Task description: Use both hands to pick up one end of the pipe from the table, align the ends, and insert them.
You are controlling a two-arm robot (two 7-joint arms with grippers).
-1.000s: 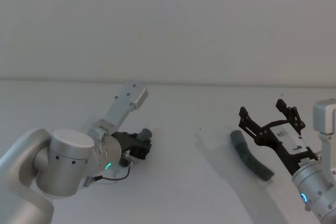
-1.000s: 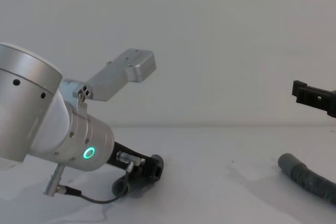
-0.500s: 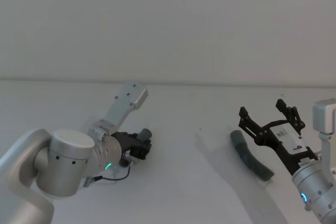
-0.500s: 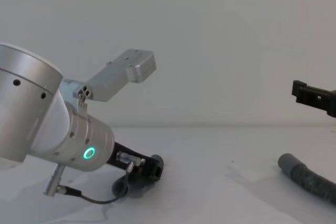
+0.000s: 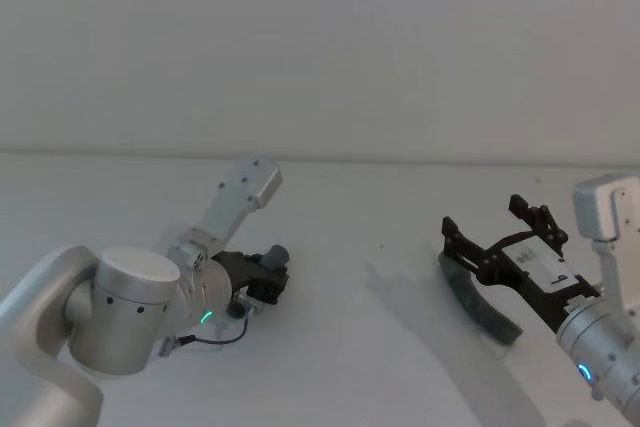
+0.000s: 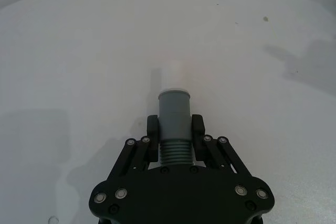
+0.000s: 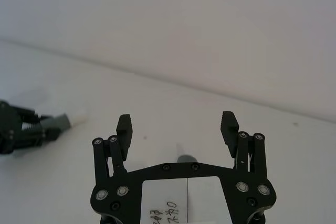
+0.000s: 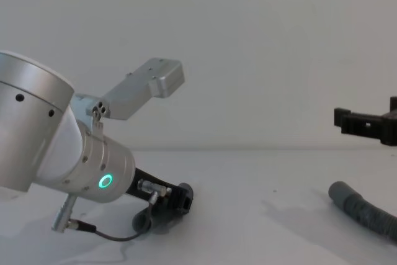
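Left gripper (image 6: 175, 129): low over the left part of the table (image 5: 350, 357), unmoved over the last second.
Left fingers (image 6: 152, 128): pinching the short tube (image 6: 174, 109) on its threaded part, just behind the grey collar.
Short tube's end: the white tip (image 6: 171, 76) juts forward past the fingers and points across the table towards the right side. It sits close to the surface, and I cannot tell whether it is lifted clear.
Right gripper (image 5: 487, 219): hangs in the air on the right, above the near end of the ribbed hose (image 8: 367, 213).
Right fingers (image 7: 124, 125): spread wide, holding nothing.
Ribbed hose: lies flat on the table on the right, with its smooth cuff (image 8: 340, 191) turned towards the middle and well apart from the white tip.
What changed: the right gripper has slid leftward and dropped a little in the last half second, so it now sits more squarely over the cuff end. The hose has not moved.
Meaning for the task: one piece is secured and the other is not yet grasped. The right arm seems to be lining up to descend onto the hose near its cuff.
Left to do: grasp the hose, lift it, align cuff and tip, then insert.
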